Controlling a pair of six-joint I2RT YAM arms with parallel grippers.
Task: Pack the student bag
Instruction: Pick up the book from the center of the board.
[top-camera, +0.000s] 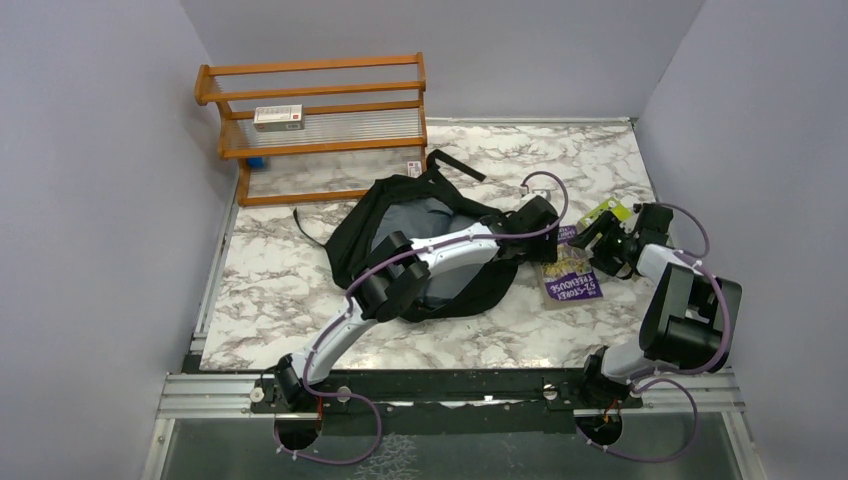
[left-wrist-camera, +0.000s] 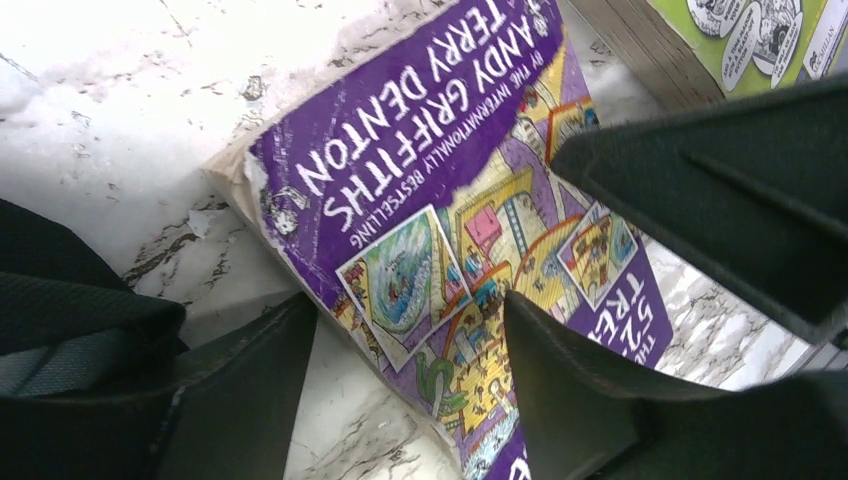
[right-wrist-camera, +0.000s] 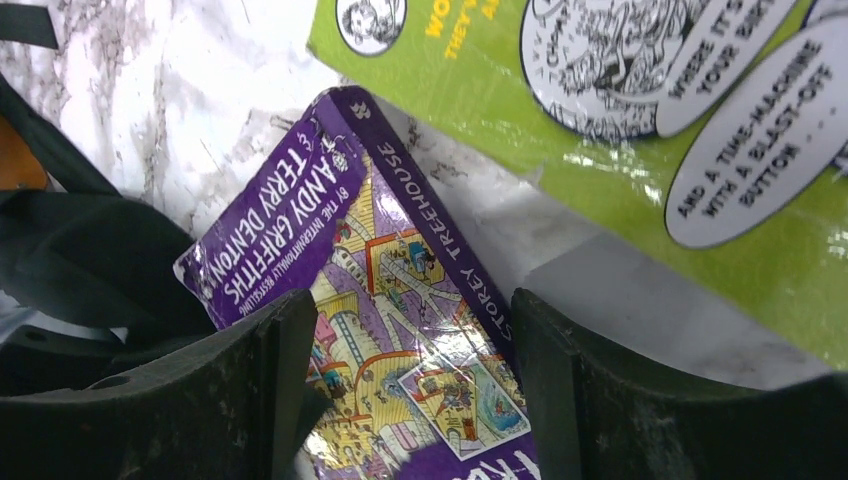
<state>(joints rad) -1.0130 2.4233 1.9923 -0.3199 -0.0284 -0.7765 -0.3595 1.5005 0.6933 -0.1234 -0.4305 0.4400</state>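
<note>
While overhead shows the student bag (top-camera: 356, 228), wrists frame purple book (left-wrist-camera: 420, 150).

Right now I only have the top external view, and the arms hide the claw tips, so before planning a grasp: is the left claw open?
Observer: Yes, the left claw is open over a purple paperback book lying on the white marble table.
Operator: And the other arm?
Observer: The right claw is open too, above that same book, holding nothing.
Operator: Anything beside it?
Observer: A glossy green book with cartoon speech bubbles lies by one corner of it.
</note>
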